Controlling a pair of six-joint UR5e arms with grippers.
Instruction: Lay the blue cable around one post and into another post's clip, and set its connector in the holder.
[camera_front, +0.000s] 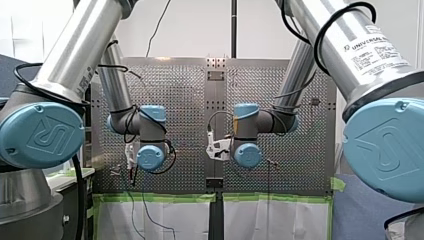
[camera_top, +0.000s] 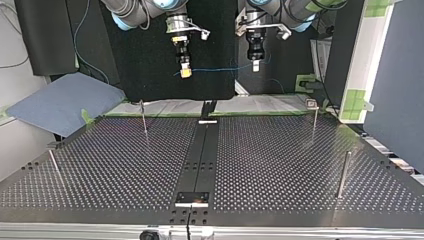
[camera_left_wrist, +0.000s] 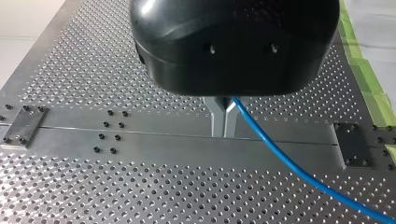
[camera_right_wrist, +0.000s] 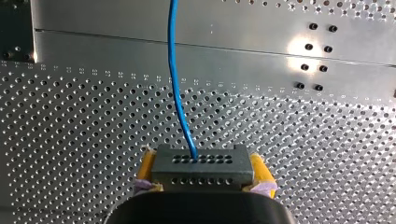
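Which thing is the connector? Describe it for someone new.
Look over the perforated metal table. There my right end effector clamps a dark grey rectangular connector block between its yellow pads. It alone has two rows of holes, with the thin blue cable leaving one.

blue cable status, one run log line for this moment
left tool: shut on blue cable | right tool: shut on connector | cable: in air between tools | posts: none wrapped

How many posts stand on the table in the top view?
4. By the top view: far-left post, far-right post, near-left post, near-right post. None seems hidden there.
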